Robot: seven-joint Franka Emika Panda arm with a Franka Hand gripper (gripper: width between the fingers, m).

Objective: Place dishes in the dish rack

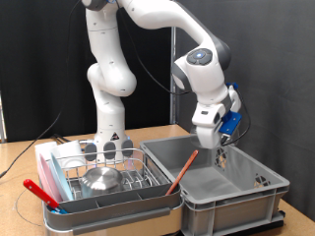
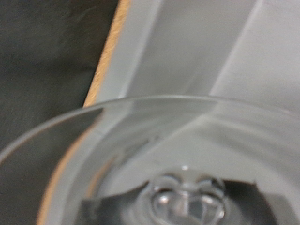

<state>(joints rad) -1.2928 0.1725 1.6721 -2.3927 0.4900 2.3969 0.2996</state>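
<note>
Close against the wrist camera, a clear glass piece (image 2: 141, 164), its curved rim sweeping across the view and a rounded knob-like base at the middle, blurred but filling most of the picture; behind it the pale inner wall of the grey bin (image 2: 202, 47) and a strip of the bench edge (image 2: 108, 52). In the exterior view, nearest the bottom, the dish rack (image 1: 108, 187) in its grey tray at the exterior view's left, with a small steel bowl (image 1: 100, 179) upside down among the prongs, a red utensil (image 1: 41, 194) lying at the front corner, and pale flat pieces (image 1: 49, 162) standing on edge at the far left side. Just beside it, at the exterior view's right, the large grey bin (image 1: 231, 192); a thin orange-brown stick (image 1: 182, 169) stands in the rack's tray. Above the bin, the hand (image 1: 219, 149), pointing down into it, fingers hard to make out; open or closed, cannot tell from either view. Further back, the wooden bench (image 1: 30, 152) and a black curtain (image 1: 39, 59).
</note>
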